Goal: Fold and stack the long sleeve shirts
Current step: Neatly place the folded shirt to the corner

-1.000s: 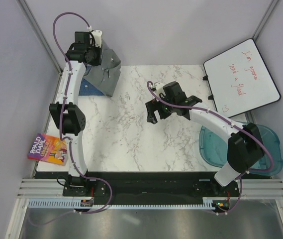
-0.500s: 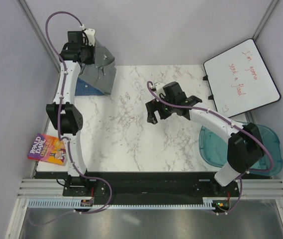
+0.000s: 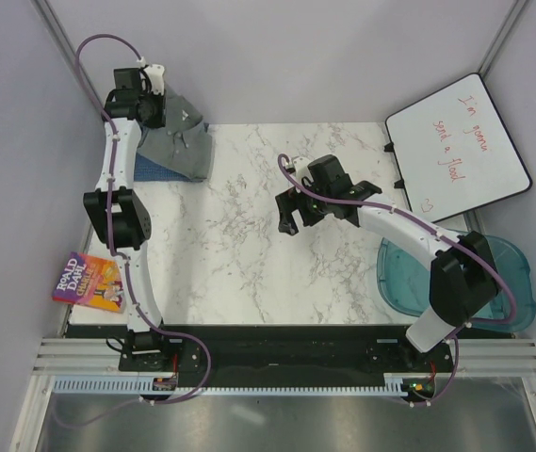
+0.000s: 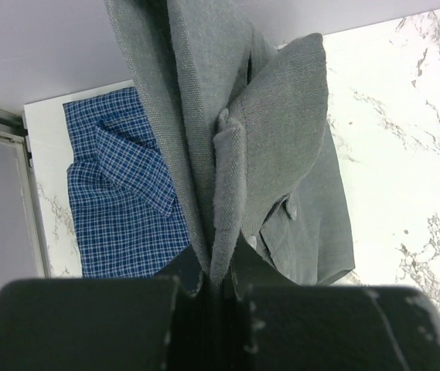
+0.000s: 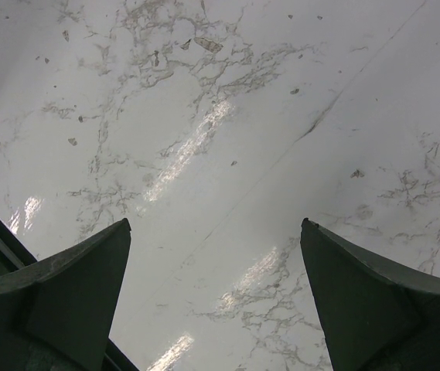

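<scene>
My left gripper (image 3: 151, 105) is shut on the grey shirt (image 3: 178, 139) and holds it up at the table's far left corner; the cloth hangs down onto the blue checked shirt (image 3: 154, 170), which lies flat beneath it. In the left wrist view the grey shirt (image 4: 239, 147) runs up from my closed jaws, with the blue checked shirt (image 4: 119, 205) on the table to its left. My right gripper (image 3: 289, 218) is open and empty over the bare marble table (image 3: 249, 254) near its middle; the right wrist view shows its fingers (image 5: 73, 286) wide apart over marble.
A colourful paperback book (image 3: 89, 281) overhangs the table's left edge. A whiteboard (image 3: 456, 146) with red writing leans at the far right. A teal plastic tub sits at the table's near right corner. Grey walls close in the back and left.
My left gripper has moved further left and a little down with the grey shirt, dragging it over the blue shirt. The right arm has stayed still.
</scene>
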Motion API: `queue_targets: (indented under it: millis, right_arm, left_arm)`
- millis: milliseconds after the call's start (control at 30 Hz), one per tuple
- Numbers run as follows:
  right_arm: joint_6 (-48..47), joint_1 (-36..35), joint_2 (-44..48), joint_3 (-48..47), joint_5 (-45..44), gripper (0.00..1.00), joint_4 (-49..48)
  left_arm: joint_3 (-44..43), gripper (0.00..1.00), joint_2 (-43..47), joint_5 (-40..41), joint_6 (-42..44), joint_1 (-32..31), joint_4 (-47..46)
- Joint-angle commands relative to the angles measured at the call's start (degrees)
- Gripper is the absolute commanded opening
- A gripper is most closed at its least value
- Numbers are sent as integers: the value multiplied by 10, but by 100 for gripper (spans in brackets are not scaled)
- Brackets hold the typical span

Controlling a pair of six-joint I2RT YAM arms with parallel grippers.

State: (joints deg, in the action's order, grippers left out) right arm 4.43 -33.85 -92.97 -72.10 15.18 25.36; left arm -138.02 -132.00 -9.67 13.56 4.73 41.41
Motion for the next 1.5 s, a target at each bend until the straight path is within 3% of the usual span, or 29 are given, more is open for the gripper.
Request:
queue_targets:
  millis: [0, 500, 600, 633, 733, 933, 1033, 1067, 1267, 1467]
  right_arm:
    - [0, 4, -9, -2, 0, 98, 2]
    - [1, 4, -31, -12, 0, 98, 7]
    - [4, 4, -32, -14, 2, 98, 8]
    - [3, 4, -32, -14, 2, 98, 9]
    - [2, 4, -30, -18, -3, 98, 14]
    - [-10, 9, 0, -33, -16, 98, 28]
    - [-13, 21, 16, -39, -17, 98, 28]
    - [-13, 24, 24, -43, -17, 98, 30]
    - [-22, 64, 70, -48, -21, 98, 33]
    - [-37, 139, 125, -44, -20, 98, 54]
  left_arm:
    - [-9, 2, -4, -33, 33, 11, -57]
    - [19, 2, -26, -26, 73, 36, -115]
    - [34, 15, -33, 3, 87, 39, -145]
    - [39, 40, -37, 17, 90, 43, -157]
    - [19, 62, -45, 62, 93, 59, -174]
    - [-3, 80, 24, 40, 69, 105, -164]
    - [41, 86, 90, -31, 61, 117, -123]
    - [52, 99, 106, -48, 64, 117, -105]
    - [76, 99, 203, -164, 35, 116, 68]
    - [164, 99, 322, -242, 15, 107, 164]
